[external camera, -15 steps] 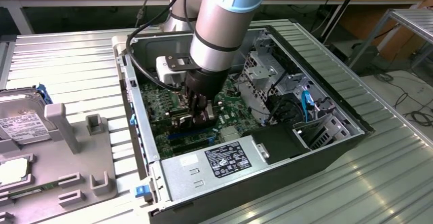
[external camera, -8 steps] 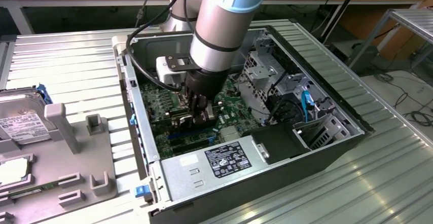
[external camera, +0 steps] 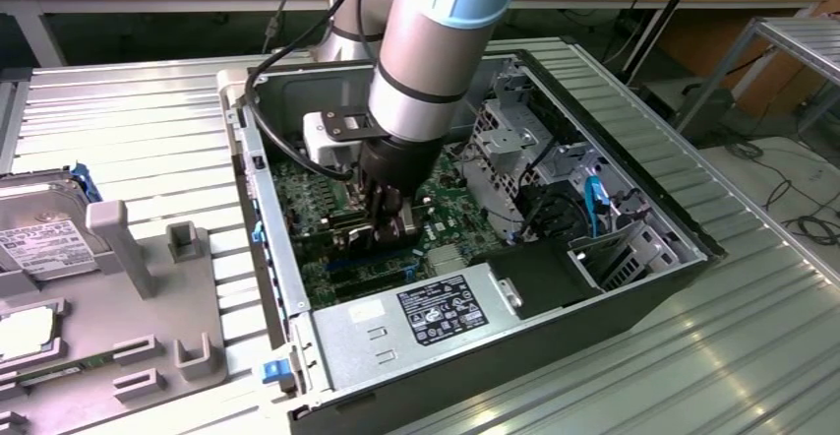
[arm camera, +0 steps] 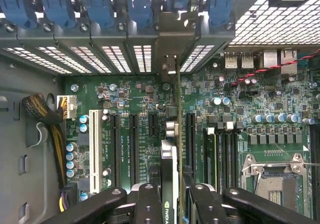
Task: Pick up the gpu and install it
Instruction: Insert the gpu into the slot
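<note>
Exterior view: an open computer case lies on the ribbed metal surface. A hard drive and a grey parts holder sit at the exterior view's left. The arm reaches into the case, the pincer low over the motherboard, beside the drive cage.

Wrist view: the pincer is clamped on the gpu, held edge-on over the motherboard between expansion slots, its bracket at the rear openings. Cables lie well apart.

Ribbed metal tabletop carries open computer case at centre; grey parts holder at 9 o'clock, hard drive propped in it.
</note>
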You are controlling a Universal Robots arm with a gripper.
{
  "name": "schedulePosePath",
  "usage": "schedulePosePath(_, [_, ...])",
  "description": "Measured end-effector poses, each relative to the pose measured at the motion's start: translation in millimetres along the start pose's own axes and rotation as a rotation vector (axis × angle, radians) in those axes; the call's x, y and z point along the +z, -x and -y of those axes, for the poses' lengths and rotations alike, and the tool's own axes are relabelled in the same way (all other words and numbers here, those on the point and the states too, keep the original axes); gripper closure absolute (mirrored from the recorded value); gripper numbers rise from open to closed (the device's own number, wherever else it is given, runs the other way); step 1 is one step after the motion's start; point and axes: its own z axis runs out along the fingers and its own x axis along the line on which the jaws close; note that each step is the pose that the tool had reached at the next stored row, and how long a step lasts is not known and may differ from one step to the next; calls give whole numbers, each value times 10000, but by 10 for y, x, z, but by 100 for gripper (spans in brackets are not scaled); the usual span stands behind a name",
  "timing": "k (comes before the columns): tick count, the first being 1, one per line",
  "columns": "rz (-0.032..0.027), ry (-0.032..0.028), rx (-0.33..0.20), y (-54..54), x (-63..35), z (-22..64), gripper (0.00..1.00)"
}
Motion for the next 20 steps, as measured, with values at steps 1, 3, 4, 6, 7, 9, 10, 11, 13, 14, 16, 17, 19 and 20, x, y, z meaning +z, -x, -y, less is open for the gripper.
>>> schedulePosePath(1, [-2,1,0,-1,4,0,73])
schedulePosePath(3, [-6,3,0,-4,17,2,73])
schedulePosePath(4, [-4,2,0,-4,21,3,73])
schedulePosePath(6, [-2,1,0,-5,27,3,73])
schedulePosePath(7, [-4,2,0,-5,28,2,73])
schedulePosePath(9, [-2,1,4,-5,30,-2,73])
schedulePosePath(10, [-1,2,5,-5,32,-3,73])
schedulePosePath(11, [-1,-1,5,-5,38,-6,73])
schedulePosePath(13, [-2,0,6,-5,39,-8,73])
schedulePosePath(14, [0,0,5,-5,40,-8,73])
schedulePosePath(16, [0,0,5,-5,40,-8,73])
schedulePosePath(17, [0,0,6,-5,40,-8,73])
schedulePosePath(19, [0,0,5,-5,40,-8,73])
schedulePosePath(20, [0,0,6,-5,40,-9,73])
